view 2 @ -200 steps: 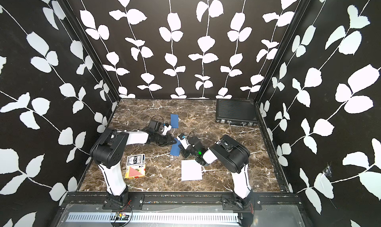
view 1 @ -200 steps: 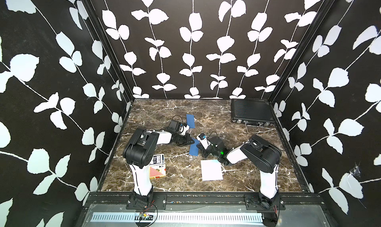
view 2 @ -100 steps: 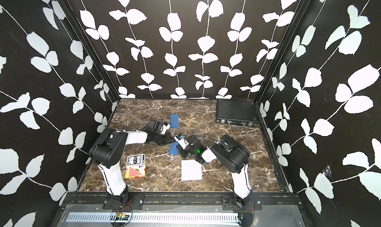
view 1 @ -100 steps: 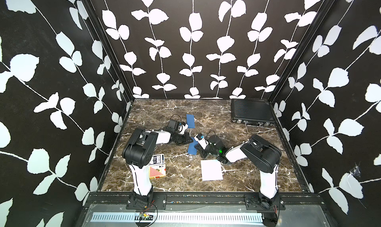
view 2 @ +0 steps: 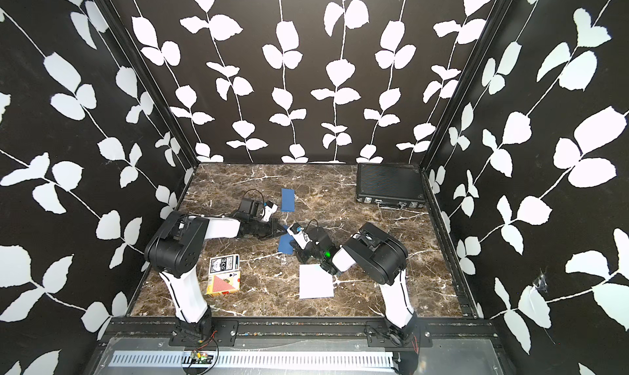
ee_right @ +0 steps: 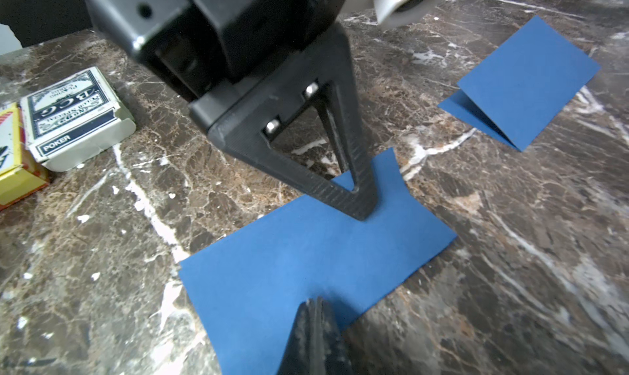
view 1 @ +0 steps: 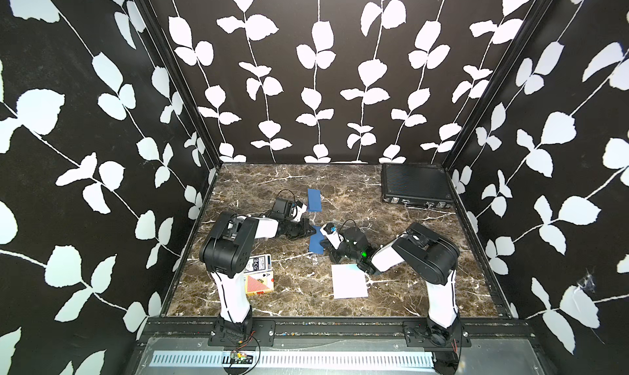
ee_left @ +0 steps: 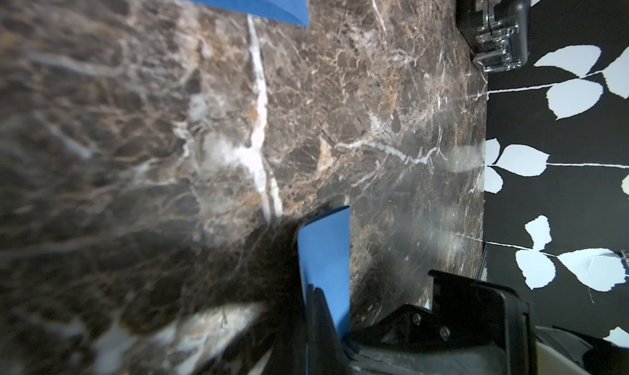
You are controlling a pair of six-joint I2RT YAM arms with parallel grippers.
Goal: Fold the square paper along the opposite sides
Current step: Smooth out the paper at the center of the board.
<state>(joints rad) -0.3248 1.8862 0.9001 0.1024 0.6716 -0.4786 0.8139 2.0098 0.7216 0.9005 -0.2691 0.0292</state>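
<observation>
Squarely mid-table (ee_right: 510, 254), pinning a blue paper (ee_right: 306, 264), already doubled into a long strip, flat under two claws. Pressing down near one edge with the left claw (ee_right: 360, 210), fingers shut tight, seemingly to anchor the fold against springing open, despite a corner curling up just behind. Bearing on the opposite edge with the right claw (ee_right: 315, 308), likewise pressed together and pinching nothing, probably to sharpen the crease. Well apart and untouched: a second folded paper (ee_right: 520, 84), card boxes (ee_right: 75, 118), a white paper (view 1: 349, 281) lying flat.
</observation>
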